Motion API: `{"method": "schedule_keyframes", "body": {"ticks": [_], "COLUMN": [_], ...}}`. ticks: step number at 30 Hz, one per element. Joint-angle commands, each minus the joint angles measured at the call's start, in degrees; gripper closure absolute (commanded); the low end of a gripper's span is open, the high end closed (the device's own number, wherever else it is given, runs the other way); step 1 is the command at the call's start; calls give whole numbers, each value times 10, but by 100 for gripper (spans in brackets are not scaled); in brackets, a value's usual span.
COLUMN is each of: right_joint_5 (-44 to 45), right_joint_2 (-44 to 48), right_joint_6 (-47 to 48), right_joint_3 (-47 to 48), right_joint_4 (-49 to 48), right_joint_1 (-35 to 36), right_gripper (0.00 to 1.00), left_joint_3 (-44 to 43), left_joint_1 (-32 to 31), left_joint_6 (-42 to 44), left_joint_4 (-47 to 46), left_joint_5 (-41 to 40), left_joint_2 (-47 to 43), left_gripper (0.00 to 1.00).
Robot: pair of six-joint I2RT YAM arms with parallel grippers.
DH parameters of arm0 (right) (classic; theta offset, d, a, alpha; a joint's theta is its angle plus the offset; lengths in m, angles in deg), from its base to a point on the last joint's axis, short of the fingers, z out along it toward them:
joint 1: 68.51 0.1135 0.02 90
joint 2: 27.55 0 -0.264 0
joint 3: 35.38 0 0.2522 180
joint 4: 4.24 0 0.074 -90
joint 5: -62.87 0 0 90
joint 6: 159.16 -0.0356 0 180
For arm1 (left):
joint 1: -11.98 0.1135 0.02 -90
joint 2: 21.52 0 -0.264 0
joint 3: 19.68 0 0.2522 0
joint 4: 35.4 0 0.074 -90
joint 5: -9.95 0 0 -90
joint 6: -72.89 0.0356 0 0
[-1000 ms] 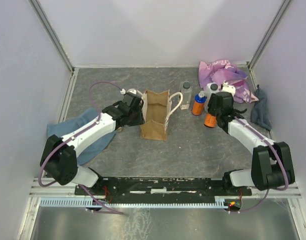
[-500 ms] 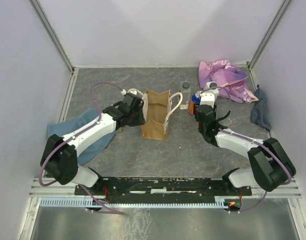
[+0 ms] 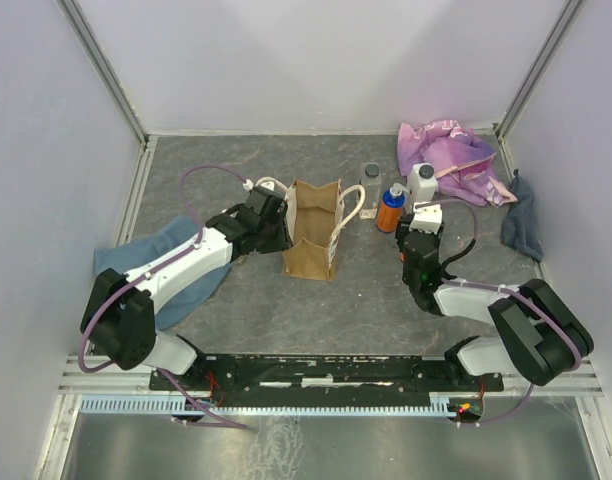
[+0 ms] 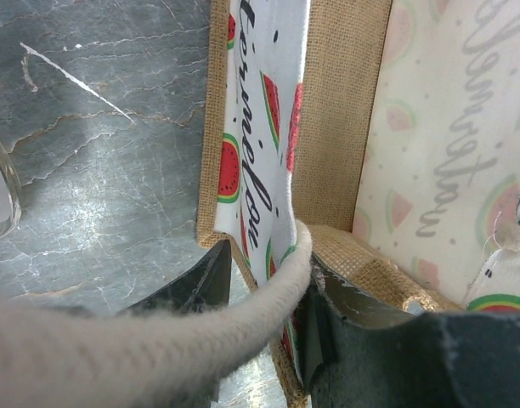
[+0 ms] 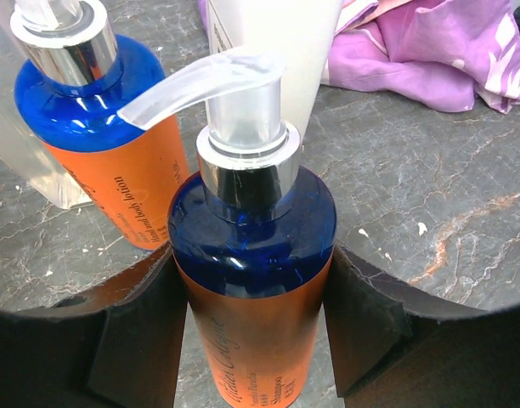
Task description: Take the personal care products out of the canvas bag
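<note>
Two arms engaged.

Top view: left pincer (image 3: 278, 216) sits at the left rim of the canvas bag (image 3: 311, 245), which stands upright mid-worktop (image 3: 366, 295) with its mouth open. My read is that it anchors the bag so it can't tip or slide. Three products are already out, clustered right of the bag: clear grey-capped bottle (image 3: 371, 178), orange lotion bottle (image 3: 389, 212), and white bottle (image 3: 422, 182) against the purple cloth (image 3: 456, 150). Right pincer (image 3: 426, 222) is on the near side of that cluster.

Left wrist: pincer partly closed on the bag's cream handle (image 4: 158, 340), with the rope pinched between both fingers. Watermelon-print lining shows; the bag floor is out of view, so I can't tell what's left inside.

Right wrist: pincer grips an orange pump bottle (image 5: 251, 246) around its body, upright, with the lotion bottle just behind it. Can't tell if its base touches the worktop. Looks like a set-down beside the others, so release should come next. Risk: knocking over the lotion bottle when backing out.
</note>
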Motion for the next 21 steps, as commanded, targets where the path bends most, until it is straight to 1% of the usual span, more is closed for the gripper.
{"method": "schedule_keyframes", "body": {"ticks": [1,4,6,8,10,11,14,16,21], "right_joint_5": [32,25,23,16,3,1,-4,-4,-21], "right_joint_2": [-10,-22,-18,-4,13,21,47,72,109], "right_joint_6": [30,36,25,14,7,1,-12,-22,-40], "right_joint_3": [-14,-18,-18,-18,-20,-22,-39,-46,-52], "right_joint_4": [-176,-207,-196,-167,-136,-124,-111,-92,-29], "right_joint_1": [2,2,1,2,1,1,2,2,2], "right_gripper": [99,99,99,89,70,63,54,50,42], "left_joint_3": [19,20,19,20,22,22,24,26,32], "left_joint_1": [0,-1,-1,0,0,0,-1,0,-1], "left_joint_6": [31,30,30,30,30,30,30,30,29], "left_joint_4": [15,16,17,18,17,18,17,15,8], "left_joint_5": [8,11,11,9,7,7,8,10,13], "left_joint_2": [-5,-6,-8,-12,-16,-16,-15,-14,-16], "left_gripper": [58,58,58,58,58,58,58,58,58]}}
